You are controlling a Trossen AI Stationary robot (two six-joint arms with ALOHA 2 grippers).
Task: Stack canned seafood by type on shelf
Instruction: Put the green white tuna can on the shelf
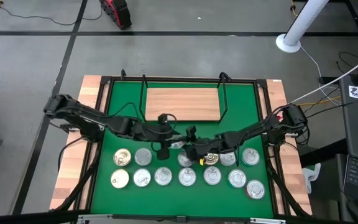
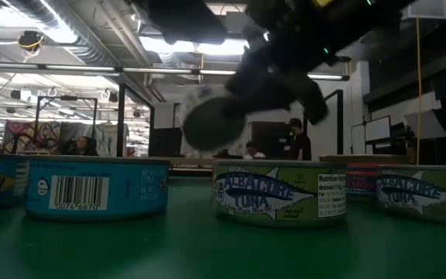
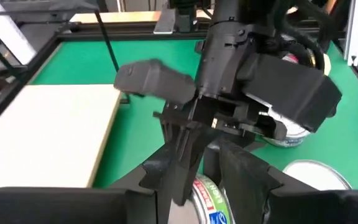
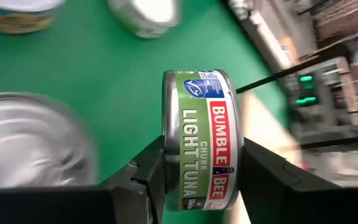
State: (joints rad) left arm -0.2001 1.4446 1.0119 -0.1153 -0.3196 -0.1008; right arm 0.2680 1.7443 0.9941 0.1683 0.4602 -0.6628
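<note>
My right gripper (image 1: 197, 152) is shut on a green-sided tin (image 4: 204, 134) labelled light tuna, above the mat's middle. In the low view this tin (image 2: 215, 120) hangs in the air, tilted. My left gripper (image 1: 165, 148) is open right beside it; in the left wrist view the same tin (image 3: 211, 200) shows between its spread fingers (image 3: 247, 180). The shelf (image 1: 182, 102) is a bare light-wood board with black wire uprights on the mat's far half. Several other tins (image 1: 163, 176) stand flat in two rows near the near edge. My right gripper pinches the tin between its two fingers (image 4: 151, 165), one on each flat end. The tin stands on edge in the hold, its green label band (image 4: 197, 124) facing the wrist camera, lifted clear of the mat. My left gripper: whether its fingers touch the tin, I cannot tell.
The green mat (image 1: 123, 106) is framed by a black rail on a wooden table (image 1: 73, 180). Teal and green tins (image 2: 99, 188) stand close in the low view. The wire uprights (image 1: 224, 93) flank the shelf. People show in the room beyond.
</note>
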